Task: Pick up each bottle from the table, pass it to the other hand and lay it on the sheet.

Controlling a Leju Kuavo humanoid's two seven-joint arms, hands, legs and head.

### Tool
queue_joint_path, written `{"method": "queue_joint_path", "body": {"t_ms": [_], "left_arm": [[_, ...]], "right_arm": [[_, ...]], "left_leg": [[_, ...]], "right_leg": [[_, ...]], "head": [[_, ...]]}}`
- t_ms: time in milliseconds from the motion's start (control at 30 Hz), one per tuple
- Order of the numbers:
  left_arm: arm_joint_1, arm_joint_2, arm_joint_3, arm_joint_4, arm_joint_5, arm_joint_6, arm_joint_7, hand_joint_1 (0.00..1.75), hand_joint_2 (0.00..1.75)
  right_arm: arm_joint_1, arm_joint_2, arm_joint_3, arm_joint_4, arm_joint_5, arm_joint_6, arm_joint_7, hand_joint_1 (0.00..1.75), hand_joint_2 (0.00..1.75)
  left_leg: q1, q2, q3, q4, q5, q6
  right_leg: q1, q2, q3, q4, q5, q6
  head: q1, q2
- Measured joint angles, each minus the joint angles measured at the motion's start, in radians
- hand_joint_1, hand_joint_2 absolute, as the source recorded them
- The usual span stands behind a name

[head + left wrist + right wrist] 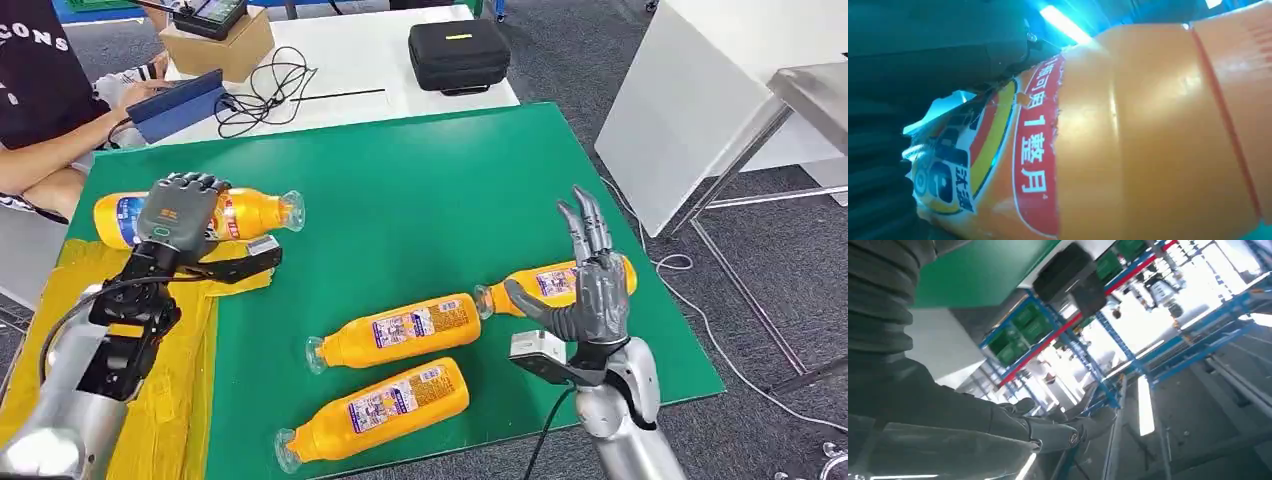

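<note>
The left robot hand [180, 212] is wrapping its fingers over an orange bottle [250, 213] at the far left of the green bench [420, 170], holding it lengthwise with the clear cap end pointing toward the bench's middle, just beyond the yellow sheet [190, 400] that is lying along the bench's left edge. In the left wrist view that held bottle [1128, 140] is sitting right up against the camera, its red and blue label showing. The right robot hand [588, 285] is standing upright over the near right part of the bench, fingers spread and gripping nothing, thumb sticking out to the side. Right behind it a second bottle [548, 283] is lying on the green, partly hidden by the fingers. A third bottle [400, 330] is lying near the middle, and a fourth bottle [385, 402] is lying beside it toward the near edge. A person [40, 110] is sitting at the far left corner beside a white table carrying a black case [458, 52].
</note>
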Motion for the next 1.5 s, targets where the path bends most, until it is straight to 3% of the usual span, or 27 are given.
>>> {"method": "queue_joint_path", "body": {"t_ms": [233, 700, 733, 800, 867, 1067, 1500], "left_arm": [[-0.080, 0.021, -0.011, 0.229, 0.021, -0.018, 0.000, 1.75, 1.75], [-0.114, 0.036, -0.019, 0.425, 0.046, -0.152, 0.046, 1.75, 1.75], [-0.115, 0.037, -0.019, 0.438, 0.050, -0.167, 0.051, 1.52, 1.75], [-0.115, 0.037, -0.013, 0.460, 0.059, -0.192, 0.055, 0.38, 1.75], [-0.115, 0.037, -0.010, 0.483, 0.062, -0.234, 0.066, 0.00, 1.75], [-0.147, 0.036, 0.006, 0.526, 0.064, -0.416, 0.109, 0.00, 1.75], [-0.158, 0.026, 0.032, 0.555, 0.083, -0.426, 0.112, 0.00, 1.75]], "right_arm": [[0.043, -0.013, -0.045, -0.031, -0.006, 0.004, 0.000, 0.00, 1.75], [0.064, -0.016, -0.055, -0.043, 0.004, 0.038, 0.015, 0.00, 1.75], [0.064, -0.016, -0.056, -0.043, 0.007, 0.039, 0.019, 0.00, 1.75], [0.064, -0.015, -0.060, -0.043, 0.013, 0.044, 0.025, 0.00, 1.75], [0.064, -0.014, -0.065, -0.043, 0.021, 0.050, 0.026, 0.00, 1.75], [0.051, -0.008, -0.071, -0.041, 0.030, 0.058, 0.027, 0.00, 1.75], [0.041, -0.006, -0.071, -0.028, 0.032, 0.063, 0.037, 0.00, 1.75]], "left_leg": [[0.000, 0.004, 0.000, 0.000, 0.000, 0.000], [0.000, 0.004, 0.000, 0.000, 0.000, 0.000], [0.000, 0.004, 0.000, 0.000, 0.000, 0.000], [0.000, 0.003, 0.000, 0.000, 0.000, 0.000], [0.000, 0.003, 0.000, 0.000, 0.000, 0.000], [0.000, 0.003, 0.001, 0.000, -0.001, 0.000], [0.000, 0.003, 0.003, -0.001, 0.000, 0.000]], "right_leg": [[0.000, 0.004, -0.001, 0.000, 0.000, 0.000], [0.000, 0.004, -0.001, 0.000, 0.000, 0.000], [0.000, 0.003, -0.001, 0.000, 0.000, 0.000], [0.000, 0.003, -0.001, 0.000, 0.000, 0.000], [0.000, 0.003, -0.001, 0.000, 0.000, 0.000], [0.000, 0.003, 0.000, 0.000, 0.000, 0.000], [0.000, 0.003, 0.002, 0.000, 0.000, 0.000]], "head": [[-0.001, 0.000], [-0.001, 0.000], [-0.001, 0.000], [-0.001, 0.000], [-0.001, 0.000], [-0.001, 0.000], [-0.001, 0.000]]}}
